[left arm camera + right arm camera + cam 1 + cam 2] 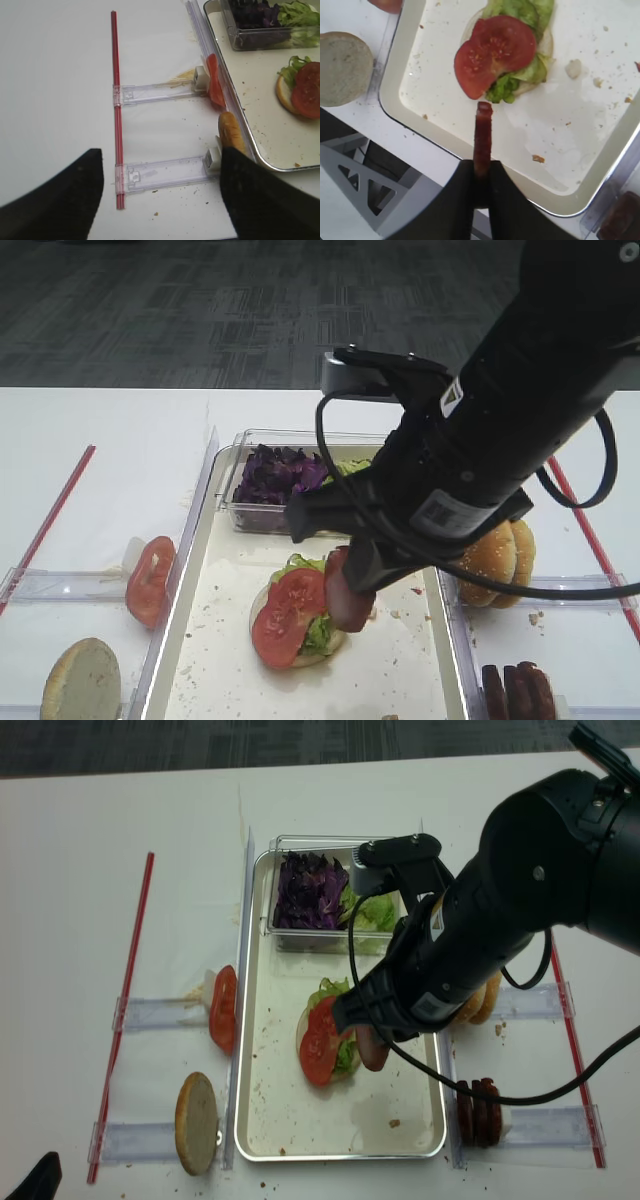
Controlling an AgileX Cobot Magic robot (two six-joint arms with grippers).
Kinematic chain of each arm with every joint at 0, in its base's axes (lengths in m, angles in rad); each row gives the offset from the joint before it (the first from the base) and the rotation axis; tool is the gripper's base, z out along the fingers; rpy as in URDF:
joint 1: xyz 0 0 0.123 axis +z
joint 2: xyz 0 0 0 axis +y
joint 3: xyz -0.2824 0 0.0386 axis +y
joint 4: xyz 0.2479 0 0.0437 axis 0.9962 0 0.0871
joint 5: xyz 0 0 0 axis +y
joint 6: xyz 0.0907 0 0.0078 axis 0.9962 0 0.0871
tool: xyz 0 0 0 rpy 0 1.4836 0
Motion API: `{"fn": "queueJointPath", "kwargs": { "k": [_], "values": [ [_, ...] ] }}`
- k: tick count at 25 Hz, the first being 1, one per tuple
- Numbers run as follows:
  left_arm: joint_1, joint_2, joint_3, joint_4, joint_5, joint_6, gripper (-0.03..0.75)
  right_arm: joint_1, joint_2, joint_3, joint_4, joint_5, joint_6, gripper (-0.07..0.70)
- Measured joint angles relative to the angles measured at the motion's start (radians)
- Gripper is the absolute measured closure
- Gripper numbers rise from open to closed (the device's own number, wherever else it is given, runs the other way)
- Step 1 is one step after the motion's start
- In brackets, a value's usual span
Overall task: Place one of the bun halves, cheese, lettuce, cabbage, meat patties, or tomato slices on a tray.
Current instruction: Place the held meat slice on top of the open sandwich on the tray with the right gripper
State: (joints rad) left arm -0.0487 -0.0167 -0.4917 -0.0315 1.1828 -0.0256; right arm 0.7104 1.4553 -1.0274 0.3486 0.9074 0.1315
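Lab-like test room, white table (100,490), red tape lines (125,1010), grey carpet tiles (200,310)

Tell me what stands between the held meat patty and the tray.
Nothing visible blocks it. The right gripper holds the meat patty on edge, jaws shut on it, above the tray. The stacked bun with lettuce and a tomato slice lies just ahead; bare tray floor shows around the patty.

White table (100,430), dark carpet floor (200,310)
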Motion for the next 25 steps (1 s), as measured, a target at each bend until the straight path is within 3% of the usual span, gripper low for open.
{"fn": "queueJointPath", "kwargs": {
  "k": [3, 8, 12, 18, 25],
  "values": [
    [0.000, 0.000, 0.000, 0.000, 0.000, 0.000, 0.225, -0.002, 0.000, 0.000, 0.029, -0.029, -0.027, 0.514],
    [0.000, 0.000, 0.000, 0.000, 0.000, 0.000, 0.225, -0.053, 0.000, 0.000, 0.121, -0.029, -0.105, 0.514],
    [0.000, 0.000, 0.000, 0.000, 0.000, 0.000, 0.225, -0.123, 0.000, 0.000, 0.251, -0.012, -0.229, 0.514],
    [0.000, 0.000, 0.000, 0.000, 0.000, 0.000, 0.225, -0.225, 0.051, 0.000, 0.512, 0.087, -0.500, 0.514],
    [0.000, 0.000, 0.000, 0.000, 0.000, 0.000, 0.225, -0.339, 0.169, 0.000, 0.758, 0.246, -0.780, 0.514]
  ]
}}
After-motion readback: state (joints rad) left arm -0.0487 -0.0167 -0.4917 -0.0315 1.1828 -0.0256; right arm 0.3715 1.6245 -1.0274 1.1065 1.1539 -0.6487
